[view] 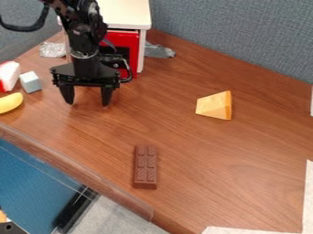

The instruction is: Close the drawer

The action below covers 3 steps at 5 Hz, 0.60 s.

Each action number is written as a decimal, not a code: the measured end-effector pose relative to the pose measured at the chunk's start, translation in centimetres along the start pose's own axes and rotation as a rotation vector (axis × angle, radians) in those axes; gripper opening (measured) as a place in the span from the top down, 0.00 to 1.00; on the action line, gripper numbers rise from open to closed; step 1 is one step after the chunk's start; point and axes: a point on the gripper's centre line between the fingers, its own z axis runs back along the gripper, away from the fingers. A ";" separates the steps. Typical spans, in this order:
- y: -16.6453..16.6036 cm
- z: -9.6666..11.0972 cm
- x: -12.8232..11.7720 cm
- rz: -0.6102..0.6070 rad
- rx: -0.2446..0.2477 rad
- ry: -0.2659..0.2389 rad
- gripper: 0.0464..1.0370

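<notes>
My gripper (87, 99) hangs over the wooden table at the upper left, in front of a small white cabinet (127, 14). Its two fingers point down, spread apart with nothing between them. Under the cabinet's white top is a red front (132, 36) with a dark area in it, partly hidden behind the arm and gripper. How far the drawer stands out from the cabinet I cannot tell.
A yellow cheese wedge (214, 105) lies right of centre and a chocolate bar (145, 167) nearer the front. At the left are a light blue block (30, 82), a yellow object (10, 103) and a red-and-white piece (8, 76). Crumpled foil (52, 49) lies beside the cabinet.
</notes>
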 end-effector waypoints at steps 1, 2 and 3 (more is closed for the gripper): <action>0.1 0.0 0.7 0.001 0.006 -0.015 0.04; 0.2 0.2 1.2 -0.012 0.016 -0.030 0.04; 0.2 0.1 1.1 -0.011 0.016 -0.026 0.04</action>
